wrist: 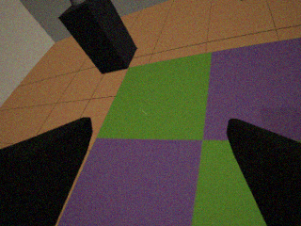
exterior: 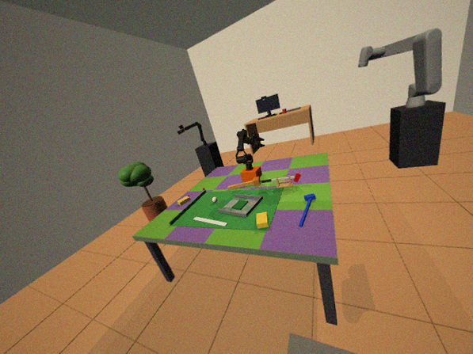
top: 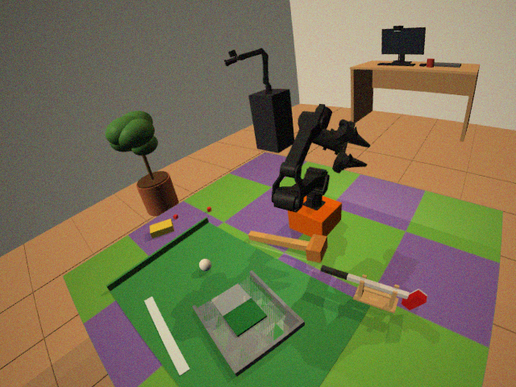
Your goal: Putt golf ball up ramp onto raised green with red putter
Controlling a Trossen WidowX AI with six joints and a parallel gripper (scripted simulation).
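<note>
The red putter, with red head (top: 414, 299) (exterior: 297, 177), pale shaft (top: 376, 285) and black grip (top: 333, 272), rests across a small wooden stand (top: 374, 300) beside the green mat. The white golf ball (top: 205, 264) (exterior: 215, 199) lies on the mat (top: 137, 287). A light grey ramp (top: 233, 297) leads to the raised green (top: 244, 317) (exterior: 240, 204), inside grey side walls (top: 276, 297). My gripper (top: 368, 155) (exterior: 262, 142) (wrist: 159, 125) is open and empty, high above the table and away from the putter.
A wooden mallet (top: 316, 247) (exterior: 256, 181) lies between the orange base (top: 308, 220) and mat. A white strip (top: 166, 334) and dark rail (top: 158, 253) lie on the mat. Yellow blocks (top: 161, 228) (exterior: 262, 220), a blue hammer (exterior: 305, 212) and small red balls (top: 209, 209) are also there.
</note>
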